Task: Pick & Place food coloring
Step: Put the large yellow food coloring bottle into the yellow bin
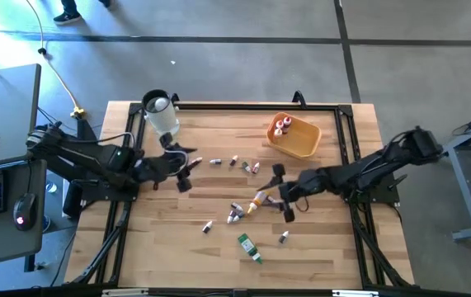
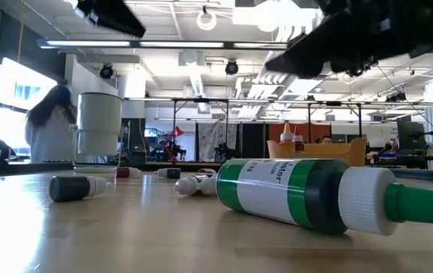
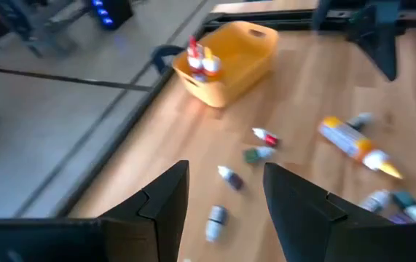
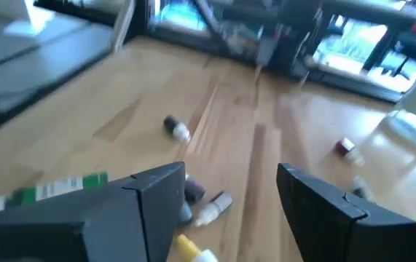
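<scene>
Several small food coloring bottles lie scattered on their sides on the wooden table. They include a green-and-white one (image 1: 249, 247) (image 2: 307, 193), an orange one with a yellow tip (image 1: 257, 200) (image 3: 357, 145) and tiny vials (image 1: 235, 213) (image 3: 229, 177). Two red bottles with red and orange-yellow tips stand in the orange tray (image 1: 305, 142). My left gripper (image 1: 187, 171) (image 3: 226, 193) hovers open above the vials left of the table's middle. My right gripper (image 1: 283, 192) (image 4: 229, 189) is open too, just right of the orange bottle and above the table.
A white round container (image 1: 161, 115) (image 2: 98, 125) stands near the table's far left edge, close behind my left arm. A black frame (image 1: 346, 132) runs along the table's edges. Bare wood shows along the near edge (image 1: 177, 264).
</scene>
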### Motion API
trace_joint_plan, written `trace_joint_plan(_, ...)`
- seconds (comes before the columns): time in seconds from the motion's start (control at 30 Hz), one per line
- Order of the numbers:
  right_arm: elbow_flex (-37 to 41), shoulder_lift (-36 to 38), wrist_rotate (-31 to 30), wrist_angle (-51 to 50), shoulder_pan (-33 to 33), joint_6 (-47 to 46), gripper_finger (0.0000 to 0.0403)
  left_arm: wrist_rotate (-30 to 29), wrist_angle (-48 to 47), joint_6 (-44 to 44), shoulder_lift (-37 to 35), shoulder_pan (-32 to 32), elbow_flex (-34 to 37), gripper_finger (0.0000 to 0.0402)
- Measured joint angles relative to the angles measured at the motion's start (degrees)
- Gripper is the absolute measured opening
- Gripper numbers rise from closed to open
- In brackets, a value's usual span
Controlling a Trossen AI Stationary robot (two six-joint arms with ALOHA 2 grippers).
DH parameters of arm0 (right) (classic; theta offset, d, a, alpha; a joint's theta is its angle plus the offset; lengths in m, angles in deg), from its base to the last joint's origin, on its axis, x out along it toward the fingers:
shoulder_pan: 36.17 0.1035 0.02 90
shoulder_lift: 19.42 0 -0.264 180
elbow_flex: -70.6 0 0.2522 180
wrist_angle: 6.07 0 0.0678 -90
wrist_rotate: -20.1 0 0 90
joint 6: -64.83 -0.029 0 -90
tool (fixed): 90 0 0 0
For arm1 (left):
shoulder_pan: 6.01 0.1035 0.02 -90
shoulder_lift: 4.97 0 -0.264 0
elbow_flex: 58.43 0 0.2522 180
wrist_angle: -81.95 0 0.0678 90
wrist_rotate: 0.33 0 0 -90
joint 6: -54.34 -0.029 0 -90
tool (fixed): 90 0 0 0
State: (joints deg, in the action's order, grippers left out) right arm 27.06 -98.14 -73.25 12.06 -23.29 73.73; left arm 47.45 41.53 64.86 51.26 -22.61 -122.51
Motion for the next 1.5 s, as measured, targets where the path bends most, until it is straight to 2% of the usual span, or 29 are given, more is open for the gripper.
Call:
trace_joint_plan(0.1,-4.0,-5.1,0.1,-2.9,0.7,-1.2,0.0212,1.3,7.7,2.2,-4.1,-0.4,8.9,0.0172)
trace_joint_plan(0.2,-12.5,-10.3,2.1,-16.1,0.8,-1.1,0.0212,0.3,12.3,4.6,-7.0,-0.3,14.4,0.0172)
trace_joint_plan(0.37,-30.1,-19.3,2.4,-47.3,0.7,-1.2,0.0212,-2.3,13.9,4.7,-8.8,-0.3,15.6,0.0172)
trace_joint_plan(0.5,-39.9,-26.0,2.7,-58.6,0.7,-0.9,0.0207,-2.4,15.9,1.9,-9.4,-0.3,15.6,0.0172)
trace_joint_plan(0.63,-44.9,-31.3,3.2,-63.9,0.7,1.0,0.0199,-2.2,17.9,-1.0,-9.4,-0.3,15.7,0.0172)
trace_joint_plan(0.77,-46.0,-34.3,0.9,-66.6,0.6,3.5,0.0191,-2.2,17.9,-1.3,-9.4,-0.3,15.7,0.0172)
trace_joint_plan(0.97,-45.9,-34.7,-0.9,-69.5,-0.4,3.7,0.0179,-2.3,18.1,-2.1,-9.4,-0.3,15.7,0.0172)
trace_joint_plan(1.13,-45.9,-34.6,-1.0,-73.0,-0.9,8.9,0.0173,-2.3,18.1,-2.7,-9.4,-0.3,15.7,0.0172)
trace_joint_plan(1.5,-45.9,-34.6,-1.0,-75.5,-0.9,16.0,0.0184,-2.2,19.7,-2.8,-9.3,-0.3,15.6,0.0172)
